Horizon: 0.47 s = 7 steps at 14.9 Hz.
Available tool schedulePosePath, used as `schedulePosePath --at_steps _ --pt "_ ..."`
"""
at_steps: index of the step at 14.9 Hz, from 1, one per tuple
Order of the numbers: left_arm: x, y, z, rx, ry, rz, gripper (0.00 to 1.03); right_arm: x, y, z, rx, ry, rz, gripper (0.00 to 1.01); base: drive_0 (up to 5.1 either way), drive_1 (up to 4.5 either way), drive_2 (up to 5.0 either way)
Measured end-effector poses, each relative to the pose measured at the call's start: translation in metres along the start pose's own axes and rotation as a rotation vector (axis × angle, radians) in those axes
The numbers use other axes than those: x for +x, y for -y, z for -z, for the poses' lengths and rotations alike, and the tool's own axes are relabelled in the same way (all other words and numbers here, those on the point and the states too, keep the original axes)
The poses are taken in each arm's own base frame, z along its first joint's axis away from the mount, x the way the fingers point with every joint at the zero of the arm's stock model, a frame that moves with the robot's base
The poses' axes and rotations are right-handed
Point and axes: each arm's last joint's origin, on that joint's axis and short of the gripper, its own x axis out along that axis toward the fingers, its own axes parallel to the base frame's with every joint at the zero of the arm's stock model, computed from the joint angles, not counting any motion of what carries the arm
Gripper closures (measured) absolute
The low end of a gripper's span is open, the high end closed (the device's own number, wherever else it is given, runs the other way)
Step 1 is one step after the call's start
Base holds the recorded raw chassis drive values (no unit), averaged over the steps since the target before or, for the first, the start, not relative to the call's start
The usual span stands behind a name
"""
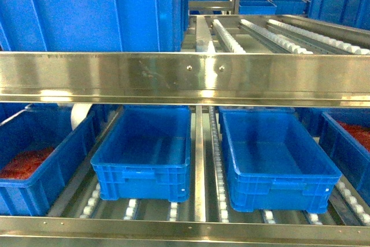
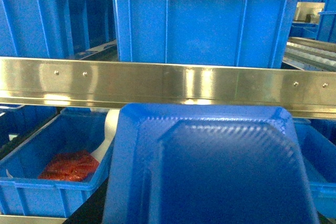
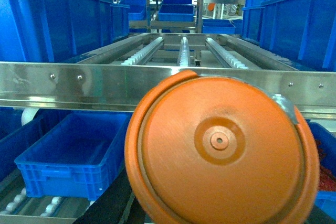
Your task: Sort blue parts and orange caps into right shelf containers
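Observation:
A blue part [image 2: 210,166], a moulded tray-like piece, fills the lower left wrist view. It hangs in front of the shelf rail with my left gripper shut on it, fingers hidden behind it. A round orange cap [image 3: 220,150] fills the right wrist view, and my right gripper is shut on it. Only a dark finger [image 3: 105,205] shows at the cap's lower left. On the lower shelf, two empty blue containers stand side by side, one left of middle [image 1: 141,180] and one right of middle [image 1: 283,192]. Neither gripper shows in the head view.
A steel shelf rail [image 1: 185,76] crosses all views above the lower containers. A crate at the far left [image 1: 34,186] holds red-orange pieces [image 1: 23,163]; another at the far right [image 1: 347,154] does too. A white object [image 1: 80,117] stands inside the left crate. Large blue crates [image 1: 92,10] sit on the upper rollers.

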Motion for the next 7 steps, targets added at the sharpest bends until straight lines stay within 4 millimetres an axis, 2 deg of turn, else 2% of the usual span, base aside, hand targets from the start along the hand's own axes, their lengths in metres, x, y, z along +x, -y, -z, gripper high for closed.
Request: schedulePosePath --at_steps 7 --pt "0.0000 0.0000 0.0001 0.000 -0.001 0.000 0.61 0.0000 0.0001 0.0000 0.000 0.000 0.003 0.56 0.0 0.00 0.0"
